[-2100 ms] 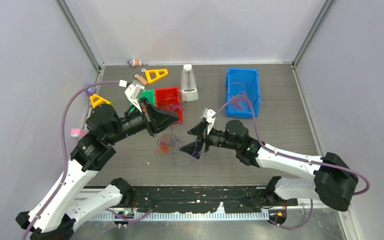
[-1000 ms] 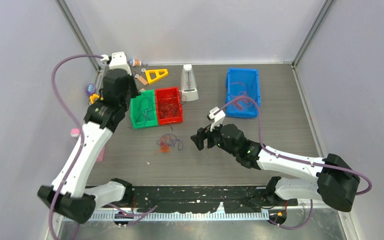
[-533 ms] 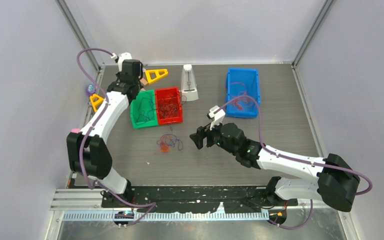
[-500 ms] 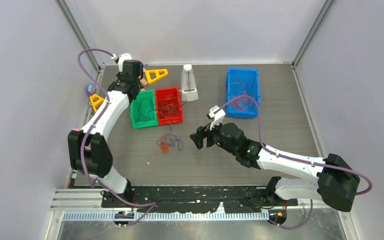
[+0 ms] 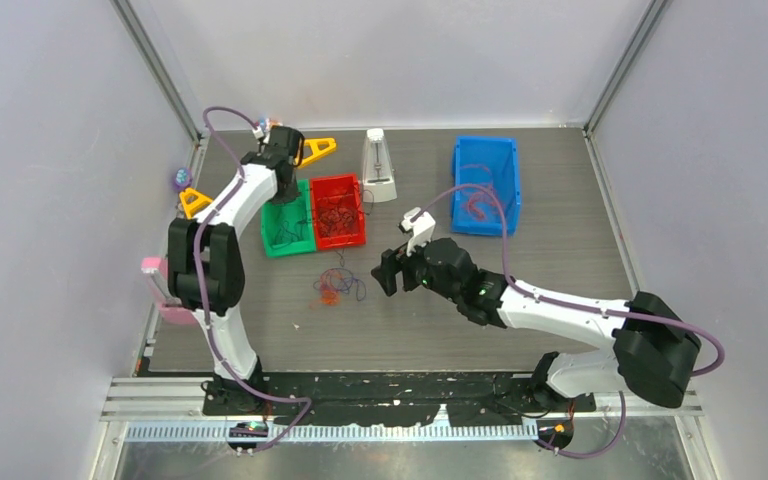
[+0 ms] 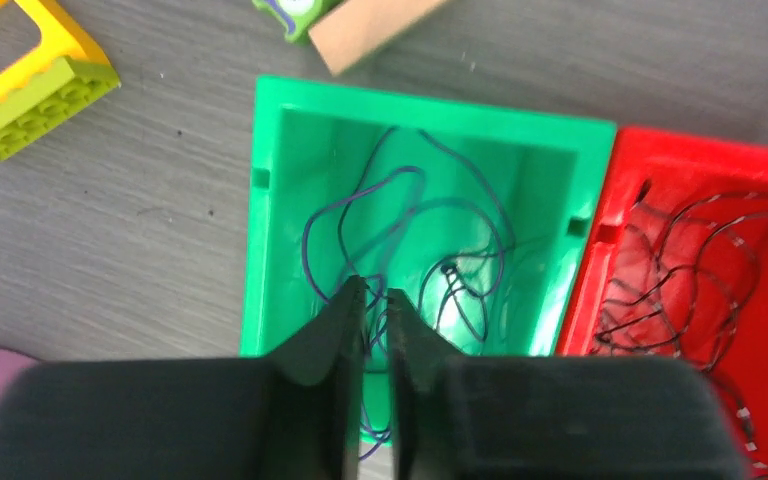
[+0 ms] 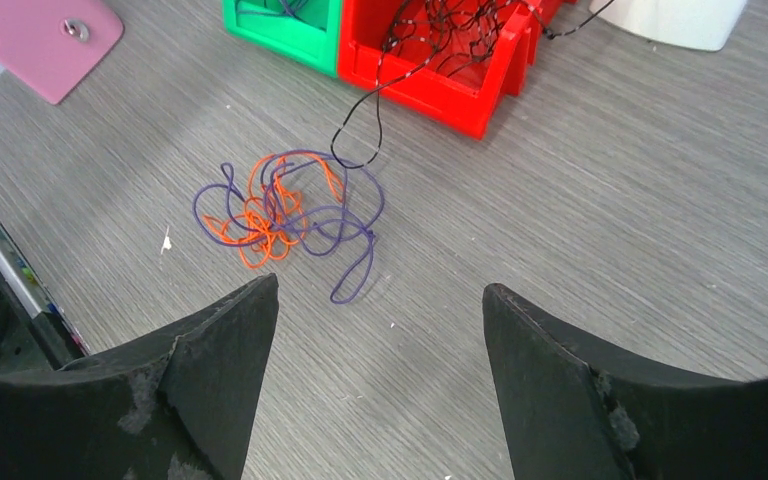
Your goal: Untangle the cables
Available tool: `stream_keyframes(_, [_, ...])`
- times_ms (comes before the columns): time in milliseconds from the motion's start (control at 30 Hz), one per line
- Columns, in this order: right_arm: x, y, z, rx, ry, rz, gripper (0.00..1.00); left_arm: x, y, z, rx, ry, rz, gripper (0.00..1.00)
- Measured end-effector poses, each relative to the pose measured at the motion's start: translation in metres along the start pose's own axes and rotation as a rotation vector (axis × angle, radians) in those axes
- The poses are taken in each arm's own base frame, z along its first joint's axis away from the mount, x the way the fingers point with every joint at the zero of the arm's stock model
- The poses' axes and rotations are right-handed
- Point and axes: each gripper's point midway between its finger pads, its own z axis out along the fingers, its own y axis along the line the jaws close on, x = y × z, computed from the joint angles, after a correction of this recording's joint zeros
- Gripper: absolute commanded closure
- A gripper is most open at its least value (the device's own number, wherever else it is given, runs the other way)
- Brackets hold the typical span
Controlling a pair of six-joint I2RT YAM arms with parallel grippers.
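The blue bin (image 5: 515,190) holds reddish strands (image 5: 477,207). The red bin (image 6: 600,250) holds black strands (image 6: 700,260). The green bin (image 6: 260,200) holds purple strands (image 6: 400,230) under the nearly closed left fingers (image 6: 310,380); whether they grip one is unclear. The tangled cables (image 7: 280,215) lie on the table (image 5: 560,260), before the wide-open right fingers (image 7: 220,350).

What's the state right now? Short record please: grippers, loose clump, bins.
left gripper: over green bin, nearly shut with only a slit; cannot tell if it grips anything
right gripper: open, empty, facing the clump
clump: purple and orange strands, tangled, on the table
green bin contents: purple strands
red bin: black strands; one trails out to the clump
blue bin: reddish strands, too small for detail
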Motion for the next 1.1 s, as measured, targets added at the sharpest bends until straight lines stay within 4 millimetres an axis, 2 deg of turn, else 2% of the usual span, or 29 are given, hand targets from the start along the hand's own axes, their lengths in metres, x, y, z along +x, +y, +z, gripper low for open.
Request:
stream_keyframes(67, [0.005,0.001,0.004,-0.005,0.022,0.001,0.19,0.011,0.001,0.002,-0.001,0.043,0.030,0.54])
stream_keyframes(167, [0.012,0.004,0.010,-0.014,0.060,0.007,0.17,0.016,0.003,-0.003,0.012,0.061,0.051,0.35])
stream_keyframes(300, [0.022,0.012,0.020,-0.044,0.111,0.026,0.18,0.013,0.004,-0.027,0.066,0.039,0.048,0.26])
stream_keyframes(433, [0.028,0.023,0.034,-0.085,0.155,0.050,0.22,0.005,0.008,-0.067,0.147,-0.030,0.017,0.18])
stream_keyframes(500, [0.027,0.031,0.046,-0.102,0.171,0.066,0.27,0.003,0.012,-0.090,0.188,-0.072,-0.001,0.11])
stream_keyframes(600, [0.020,0.039,0.067,-0.112,0.177,0.099,0.36,0.006,0.018,-0.118,0.242,-0.126,-0.034,0.09])
stream_keyframes(700, [0.011,0.044,0.088,-0.099,0.167,0.136,0.44,0.024,0.023,-0.134,0.290,-0.143,-0.058,0.09])
stream_keyframes(833, [0.003,0.042,0.119,-0.037,0.146,0.178,0.46,0.058,0.024,-0.142,0.360,-0.118,-0.089,0.10])
stream_keyframes(933, [0.008,0.035,0.136,0.024,0.152,0.193,0.46,0.087,0.022,-0.142,0.401,-0.087,-0.097,0.12])
stream_keyframes(1100, [0.021,0.022,0.153,0.105,0.180,0.189,0.50,0.129,0.022,-0.141,0.457,-0.036,-0.107,0.14])
